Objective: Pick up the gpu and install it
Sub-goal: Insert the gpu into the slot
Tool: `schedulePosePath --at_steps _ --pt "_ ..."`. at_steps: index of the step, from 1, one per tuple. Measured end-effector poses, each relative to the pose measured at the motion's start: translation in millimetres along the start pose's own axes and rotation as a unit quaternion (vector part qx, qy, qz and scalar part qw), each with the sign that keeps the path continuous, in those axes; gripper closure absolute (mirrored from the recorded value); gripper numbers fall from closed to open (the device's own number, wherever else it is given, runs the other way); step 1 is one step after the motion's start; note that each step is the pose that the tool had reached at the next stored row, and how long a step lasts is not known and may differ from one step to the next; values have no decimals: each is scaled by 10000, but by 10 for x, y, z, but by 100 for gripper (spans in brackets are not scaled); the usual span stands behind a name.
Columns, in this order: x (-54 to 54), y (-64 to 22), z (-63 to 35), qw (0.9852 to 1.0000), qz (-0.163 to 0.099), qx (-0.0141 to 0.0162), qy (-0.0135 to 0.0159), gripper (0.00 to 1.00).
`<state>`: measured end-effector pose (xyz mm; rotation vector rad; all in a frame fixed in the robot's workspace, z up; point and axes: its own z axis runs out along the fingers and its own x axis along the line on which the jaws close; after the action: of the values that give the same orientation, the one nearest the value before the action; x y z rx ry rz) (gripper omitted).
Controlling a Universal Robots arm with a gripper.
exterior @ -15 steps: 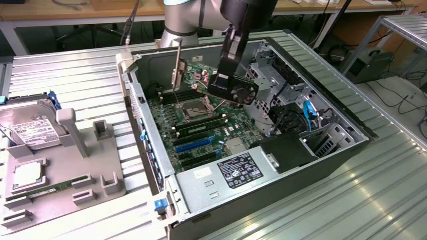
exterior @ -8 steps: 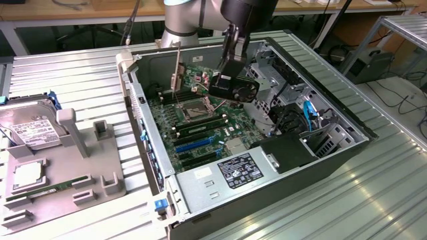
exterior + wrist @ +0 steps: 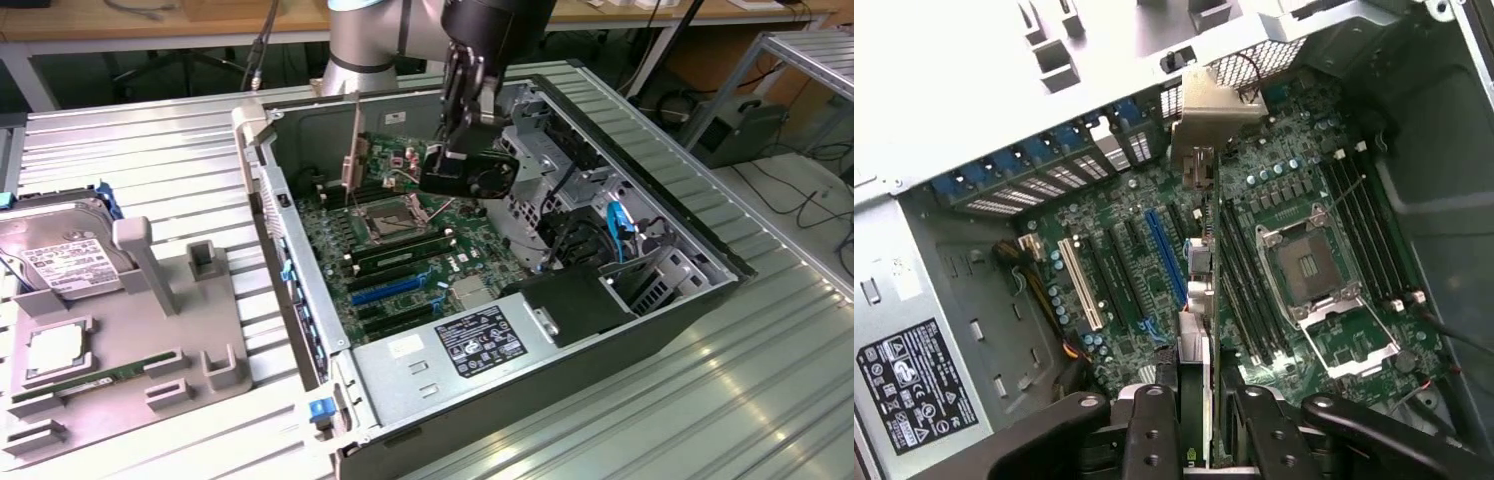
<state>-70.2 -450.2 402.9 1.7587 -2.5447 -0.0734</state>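
Note:
The gpu (image 3: 470, 172) hangs inside the open computer case (image 3: 694, 300), above the motherboard, with its black fan face turned to the exterior camera. Its pale metal bracket (image 3: 356, 150) points toward the case's rear wall. My gripper (image 3: 461, 148) comes down from above and is shut on the card's upper edge. In the wrist view the gpu (image 3: 1197, 300) appears edge-on between my two black fingers (image 3: 1154, 430). Its bracket (image 3: 1216, 105) is near the rear slot openings. The card hovers beside the blue expansion slot (image 3: 1166, 255), apart from the board.
The motherboard carries an open CPU socket (image 3: 400, 212), memory slots (image 3: 1249, 290) and a white slot (image 3: 1079, 285). A labelled power supply (image 3: 481, 335) and drive cages (image 3: 641, 270) crowd the case. On the exterior view's left, a grey fixture (image 3: 160, 300) holds a hard drive (image 3: 60, 262) and a memory stick (image 3: 94, 380).

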Motion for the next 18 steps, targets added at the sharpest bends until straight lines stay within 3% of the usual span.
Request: schedulePosePath --at_steps 5,10,15,18 --pt "0 1 0 9995 -322 2 -78 74" --pt "0 -1 14 9969 -783 24 -58 74" --pt "2 -4 63 9927 -1207 31 -33 74" --pt "42 31 118 9921 -1256 31 -30 74"
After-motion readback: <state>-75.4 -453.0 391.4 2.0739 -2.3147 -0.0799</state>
